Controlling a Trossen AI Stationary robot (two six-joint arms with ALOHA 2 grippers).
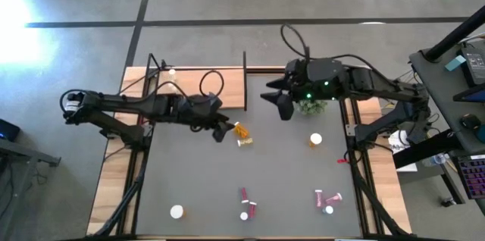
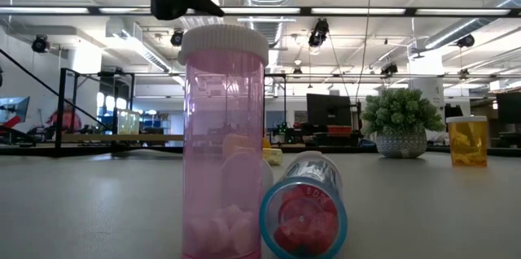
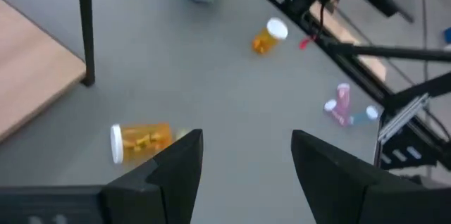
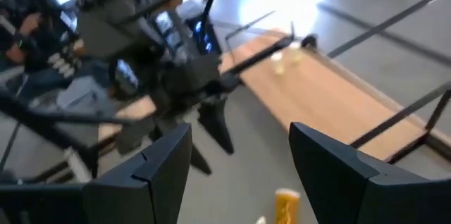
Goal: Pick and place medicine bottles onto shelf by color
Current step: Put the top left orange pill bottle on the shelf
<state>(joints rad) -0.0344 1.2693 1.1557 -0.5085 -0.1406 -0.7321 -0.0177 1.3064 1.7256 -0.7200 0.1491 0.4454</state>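
The table (image 1: 288, 173), covered by a grey mat, carries everything. The shelf (image 1: 220, 89), a light-wood board with a black upright post (image 1: 245, 80), lies along the far edge, with two small pale bottles (image 1: 172, 73) standing near its left end.

The left arm reaches in low from the left, stretched almost flat across the shelf's front edge. The left gripper (image 1: 221, 131) has its fingers (image 3: 180, 164) spread with nothing between them. An amber bottle (image 1: 242, 133) lies on its side just beyond those fingers; its long axis runs roughly crosswise to them, white cap toward the shelf side in the left wrist view.

The right arm bends in from the right, and the right gripper (image 1: 279, 98) hangs near the post, beside the green plant (image 1: 312, 107); its fingers (image 4: 331, 164) are also spread and hold nothing.

The low view shows a pink bottle (image 2: 223, 141) standing upright with pale tablets at its bottom, and a second bottle (image 2: 304, 208) lying with its end toward the camera. The high view shows an upright amber bottle (image 1: 316, 140) well right of the left fingers, plus pinkish bottles (image 1: 328, 198) and a white-capped one (image 1: 176, 211) along the near edge.
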